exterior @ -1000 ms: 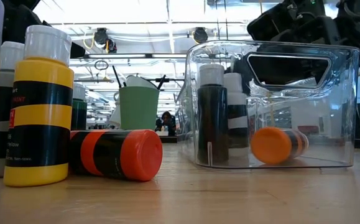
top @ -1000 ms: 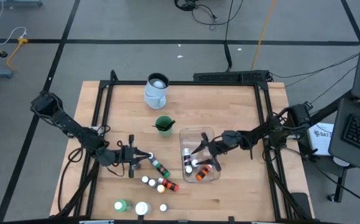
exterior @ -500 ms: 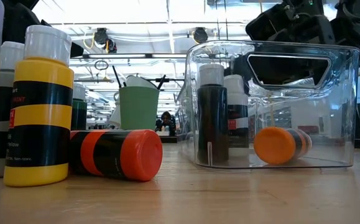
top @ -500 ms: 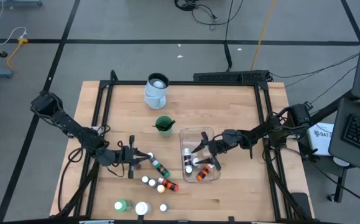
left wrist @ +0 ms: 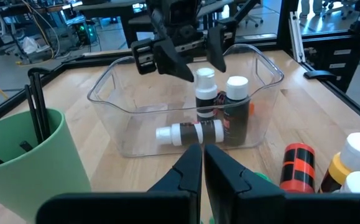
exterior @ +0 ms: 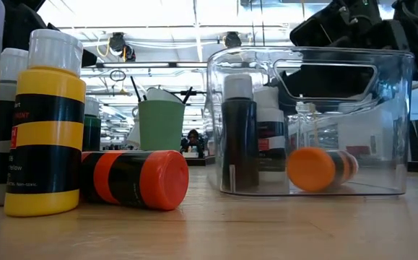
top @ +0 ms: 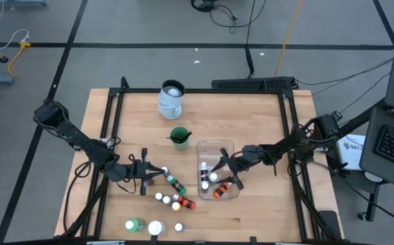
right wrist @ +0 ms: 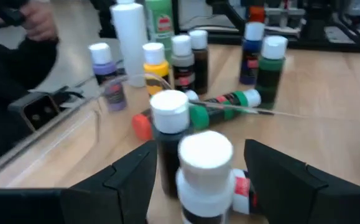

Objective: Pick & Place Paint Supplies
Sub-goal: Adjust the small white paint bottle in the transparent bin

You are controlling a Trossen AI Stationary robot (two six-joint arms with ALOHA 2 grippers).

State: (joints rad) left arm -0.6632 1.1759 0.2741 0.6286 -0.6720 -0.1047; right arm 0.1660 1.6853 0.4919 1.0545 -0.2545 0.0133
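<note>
The clear tub (top: 217, 173) has been nudged toward the loose bottles (top: 173, 199); the open right gripper (top: 225, 173) hovers inside it, so a bottle is likely just delivered; the closed left gripper (top: 157, 173) is empty.

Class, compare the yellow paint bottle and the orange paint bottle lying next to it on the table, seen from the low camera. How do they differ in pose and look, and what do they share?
Pose: the yellow paint bottle stands upright; the orange paint bottle lies on its side.
Colour: the yellow paint bottle shows yellow bands; the orange paint bottle shows orange ones.
Visible end: the yellow paint bottle shows a white cap on top; the orange paint bottle turns an orange end toward the camera.
Shared: both carry black label bands and rest on the wooden table, outside the clear tub.
</note>
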